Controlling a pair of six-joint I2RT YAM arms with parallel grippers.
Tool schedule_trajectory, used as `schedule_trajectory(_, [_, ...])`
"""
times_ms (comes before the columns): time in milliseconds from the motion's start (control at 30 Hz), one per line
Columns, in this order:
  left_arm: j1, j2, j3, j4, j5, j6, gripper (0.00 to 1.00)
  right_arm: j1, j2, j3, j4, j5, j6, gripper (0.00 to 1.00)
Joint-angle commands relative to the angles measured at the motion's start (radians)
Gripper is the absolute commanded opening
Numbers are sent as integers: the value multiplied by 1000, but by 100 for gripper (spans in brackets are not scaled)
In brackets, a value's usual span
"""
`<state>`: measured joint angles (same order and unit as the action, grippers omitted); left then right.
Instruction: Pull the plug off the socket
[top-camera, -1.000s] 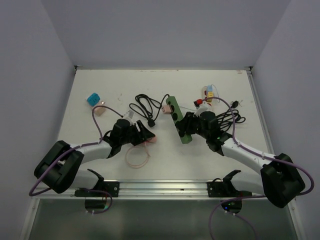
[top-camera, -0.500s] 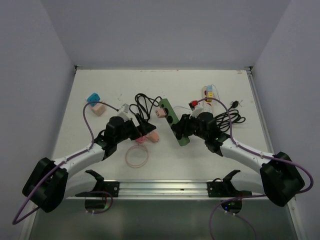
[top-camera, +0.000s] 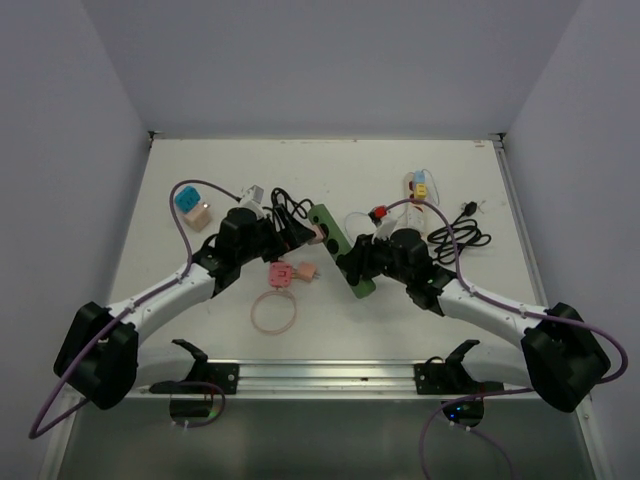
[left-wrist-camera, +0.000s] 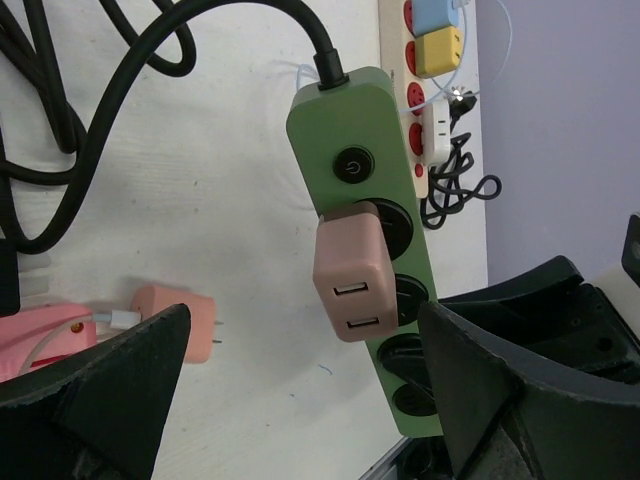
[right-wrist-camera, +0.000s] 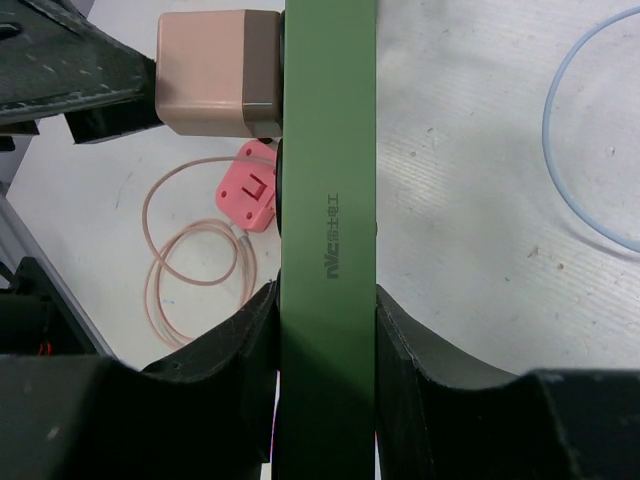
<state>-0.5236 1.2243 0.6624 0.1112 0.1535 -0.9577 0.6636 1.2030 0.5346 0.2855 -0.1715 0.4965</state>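
Where strip (left-wrist-camera: 335, 115) holds plug (left-wrist-camera: 350, 272), black cord (left-wrist-camera: 150, 60) beyond

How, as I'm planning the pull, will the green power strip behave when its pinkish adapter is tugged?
Probably stiff: the power strip looks like a rigid plastic bar, clamped by the right gripper, so it should barely shift. Its far end may twist slightly, since the adapter sits away from the grip. The black cable looks floppy and shouldn't resist much.

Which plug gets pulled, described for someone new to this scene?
Find the long green plastic power strip clamped in the right end effector. The target is the dusty-pink cube charger seated in its socket beside the round switch; unlike the loose salmon plug on the table, it shows two USB ports.
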Motion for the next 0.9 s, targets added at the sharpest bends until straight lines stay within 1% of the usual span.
schedule_trajectory(0, [7, 4, 39, -15, -20, 7, 99, 22, -31, 25, 66, -20, -26, 0])
schedule_trajectory(67, [7, 17, 43, -7, -19, -3, 98, 33, -26, 28, 72, -20, -23, 0])
schedule_trajectory(167, [7, 41, 54, 24, -2, -27, 94, 50, -17, 33, 83, -8, -19, 0])
schedule_trajectory(200, [5, 47, 55, 50, 3, -33, 90, 53, -17, 33, 87, -3, -15, 0])
schedule_trajectory(267, [1, 66, 54, 67, 11, -50, 85, 63, -10, 36, 93, 3, -12, 0])
schedule_trajectory(300, [-3, 76, 52, 80, 14, -56, 80, 68, -7, 38, 101, 4, -10, 0])
schedule_trajectory(367, [-6, 83, 48, 94, 18, -73, 73, 80, 3, 39, 109, 12, -6, 0])
schedule_trajectory(400, [-7, 83, 42, 107, 20, -78, 66, 83, 6, 39, 115, 15, -6, 0])
schedule_trajectory(467, [-10, 83, 34, 117, 24, -87, 60, 96, 12, 39, 118, 29, -6, 0])
schedule_trajectory(500, [-12, 81, 32, 117, 26, -88, 54, 100, 15, 39, 122, 33, -6, 0])
schedule_trajectory(533, [-13, 80, 28, 119, 27, -92, 50, 103, 20, 39, 126, 35, -6, 0])
schedule_trajectory(567, [-15, 78, 20, 126, 29, -96, 40, 109, 23, 39, 127, 38, -6, 0])
schedule_trajectory(667, [-15, 67, -4, 156, 37, -110, 19, 116, 43, 44, 139, 33, 5, 0])
schedule_trajectory(700, [-16, 60, -12, 162, 40, -110, 7, 114, 55, 45, 147, 24, 13, 0])
schedule_trajectory(733, [-16, 55, -15, 168, 41, -111, 3, 114, 59, 45, 152, 21, 17, 4])
schedule_trajectory(767, [-16, 50, -23, 173, 43, -110, 0, 114, 66, 45, 156, 18, 22, 16])
schedule_trajectory(867, [-18, 37, -37, 192, 54, -107, 0, 114, 87, 51, 175, 13, 30, 35])
